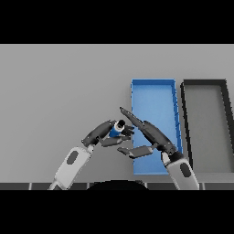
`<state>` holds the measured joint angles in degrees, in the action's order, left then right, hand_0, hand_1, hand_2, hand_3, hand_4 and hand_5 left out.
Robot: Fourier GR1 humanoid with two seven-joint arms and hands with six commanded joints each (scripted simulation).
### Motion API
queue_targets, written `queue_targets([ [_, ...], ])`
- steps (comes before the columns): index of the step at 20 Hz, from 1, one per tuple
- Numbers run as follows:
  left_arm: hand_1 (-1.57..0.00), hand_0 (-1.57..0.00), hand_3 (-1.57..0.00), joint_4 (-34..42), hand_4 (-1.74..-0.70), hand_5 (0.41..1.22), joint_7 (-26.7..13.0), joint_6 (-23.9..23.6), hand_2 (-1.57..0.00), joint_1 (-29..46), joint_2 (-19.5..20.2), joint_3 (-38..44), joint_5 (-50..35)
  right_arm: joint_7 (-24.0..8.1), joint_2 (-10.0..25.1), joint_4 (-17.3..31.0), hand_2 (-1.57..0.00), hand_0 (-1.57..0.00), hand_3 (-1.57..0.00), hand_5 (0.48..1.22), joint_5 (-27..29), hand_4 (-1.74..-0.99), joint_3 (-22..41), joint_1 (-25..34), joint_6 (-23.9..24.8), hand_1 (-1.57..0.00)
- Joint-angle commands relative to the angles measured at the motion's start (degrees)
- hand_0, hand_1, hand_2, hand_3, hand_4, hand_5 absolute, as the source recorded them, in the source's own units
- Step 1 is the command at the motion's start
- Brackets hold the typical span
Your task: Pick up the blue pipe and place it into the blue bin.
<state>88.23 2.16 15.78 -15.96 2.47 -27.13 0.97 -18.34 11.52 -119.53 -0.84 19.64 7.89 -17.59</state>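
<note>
The blue pipe [116,130], short with a pale end cap, is held above the table just left of the blue bin [154,98]. My left hand [101,132] comes in from the lower left and is shut on the pipe. My right hand [147,132] reaches in from the lower right over the bin's left part, its fingers straight and pointing up-left past the pipe, its thumb [135,151] stretched out below. Whether the right fingers touch the pipe is not clear.
A dark grey bin [225,123] stands right beside the blue bin on its right. The grey table [59,87] stretches wide to the left and behind.
</note>
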Motion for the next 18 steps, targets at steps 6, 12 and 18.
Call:
queue_targets([
  [6, -1.57, -1.57, -1.57, -1.28, -1.47, 1.221, 1.75, 3.78, -1.57, 0.18, -0.85, 1.40, -1.19, -5.20, -2.57, 5.33, 0.00, 0.00, 0.00, 0.514, 2.41, -1.200, 1.47, 8.26, -2.37, 0.00],
  [12, -1.57, -1.57, -1.30, -1.59, -1.56, 1.221, -0.12, 4.54, -1.54, 1.19, -2.03, 2.05, 0.07, -6.28, -5.42, 12.09, -0.43, -0.40, -0.31, 0.520, 3.30, -1.303, 1.87, 14.67, -4.50, -0.44],
  [18, -1.57, -1.57, -1.31, -1.32, -1.69, 1.221, 0.80, 5.31, -1.56, 1.01, -2.83, 2.84, 0.24, -1.78, -7.94, 13.41, -1.27, -1.26, -1.14, 0.781, 3.90, -1.495, 2.38, 14.23, -3.40, -1.27],
])
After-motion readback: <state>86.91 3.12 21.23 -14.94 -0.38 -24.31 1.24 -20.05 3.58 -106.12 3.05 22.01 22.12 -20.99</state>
